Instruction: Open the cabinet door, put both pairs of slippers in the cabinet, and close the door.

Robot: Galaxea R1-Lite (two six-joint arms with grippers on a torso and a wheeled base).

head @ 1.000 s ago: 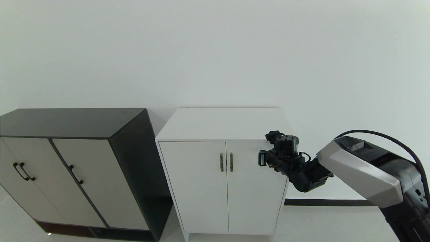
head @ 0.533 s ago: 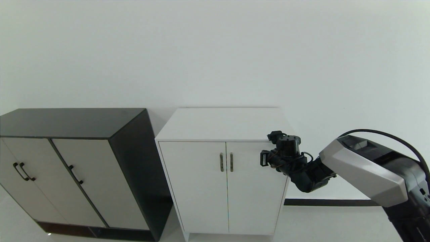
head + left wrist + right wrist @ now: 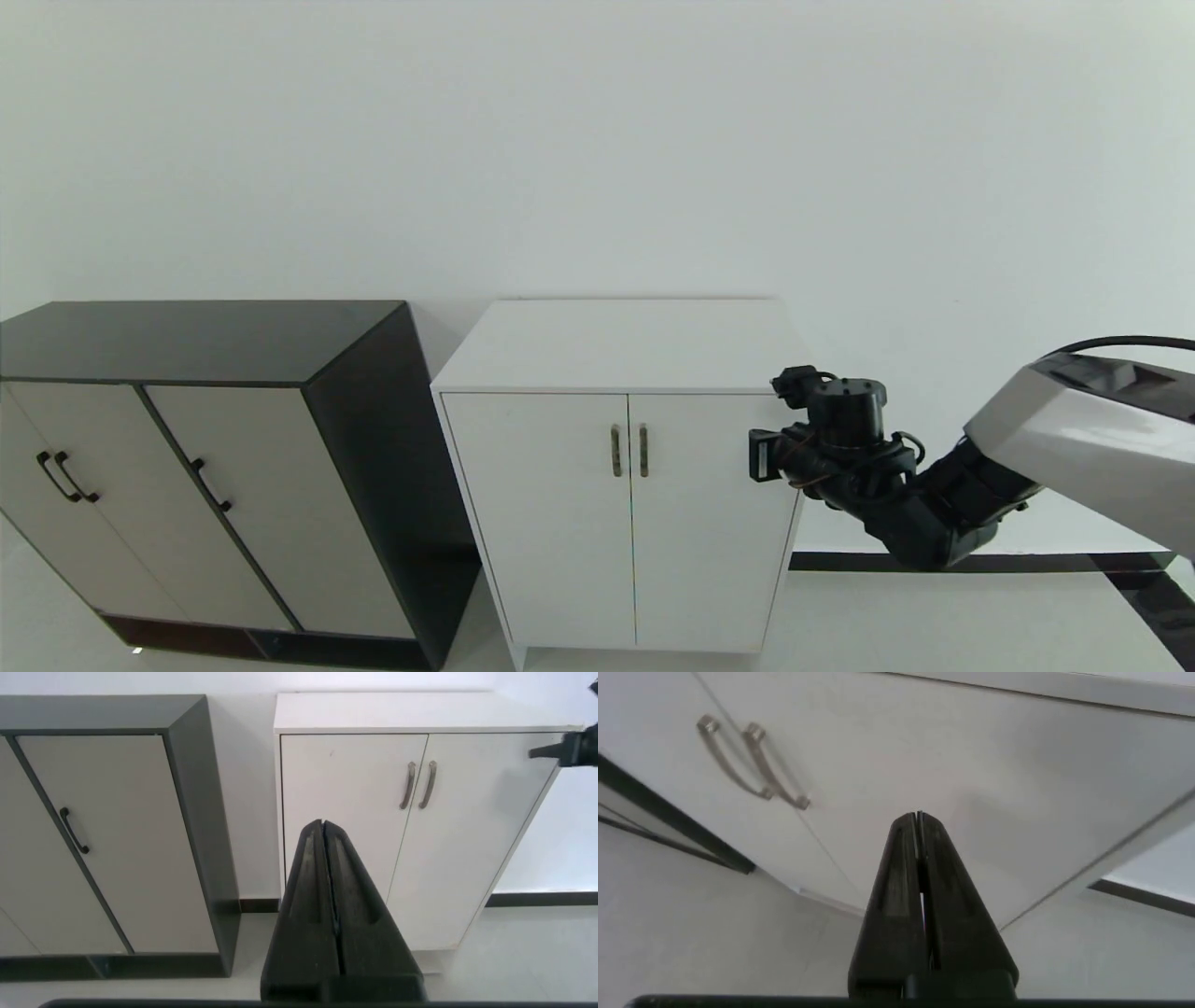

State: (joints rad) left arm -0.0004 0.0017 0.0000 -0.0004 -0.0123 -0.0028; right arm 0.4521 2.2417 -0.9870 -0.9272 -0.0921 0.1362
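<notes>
1. Now the right gripper (image 3: 919,821), fingers pressed together, is hanging before the white cabinet (image 3: 616,345), whose doors are shut.
2. The right door's handle (image 3: 643,450) is sitting to the gripper's left, apart.
3. Probably a light, stiff door; the slim rigid handle is offering the best hold.

The head camera looks forward and slightly down from mid-distance, onto the tops of the white cabinet (image 3: 607,345) and the black cabinet (image 3: 187,341) beside it. The left wrist camera faces both fronts from lower down. The right wrist camera sits close to the right door (image 3: 990,793), tilted. All three share the handles (image 3: 616,451).
</notes>
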